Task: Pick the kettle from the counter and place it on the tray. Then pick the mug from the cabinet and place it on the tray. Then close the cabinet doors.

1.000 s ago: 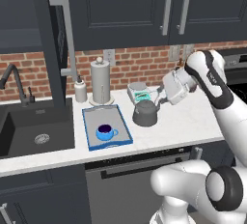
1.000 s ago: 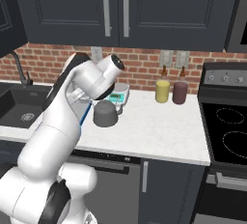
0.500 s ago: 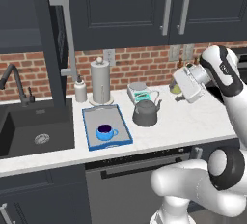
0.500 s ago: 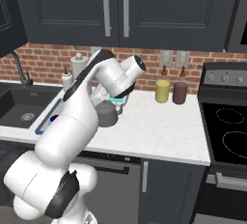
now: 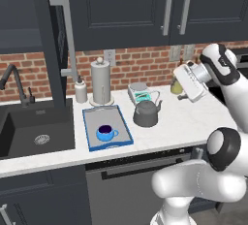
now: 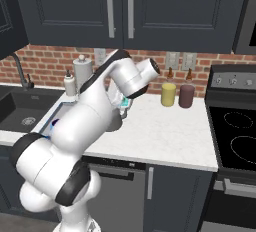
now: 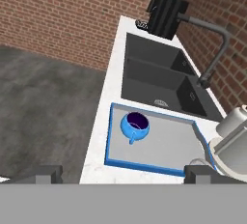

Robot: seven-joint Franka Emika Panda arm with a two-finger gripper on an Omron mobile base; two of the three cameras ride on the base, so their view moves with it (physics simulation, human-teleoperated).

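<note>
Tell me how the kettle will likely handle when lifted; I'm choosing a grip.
The kettle looks like rigid grey metal, so it probably won't flex. Its squat, rounded body should sit stable on the counter, though smooth sides may be slippery. The thin arched handle might let it swing if gripped there.

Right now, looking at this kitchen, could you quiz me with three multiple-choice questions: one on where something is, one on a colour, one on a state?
1. Where is the mug?
A. in the sink
B. on the tray
C. on the stove

2. What colour is the tray's rim?
A. bright blue
B. red
C. yellow

3. How is the kettle at this moment?
A. hanging from the gripper
C. lying on the floor
B. standing on the counter beside the tray

Answers:
1 B, the mug rests on the tray's grey surface.
2 A, a blue raised edge frames it.
3 B, the kettle stands upright on the white stone right of the tray, and the open gripper holds nothing.
</note>
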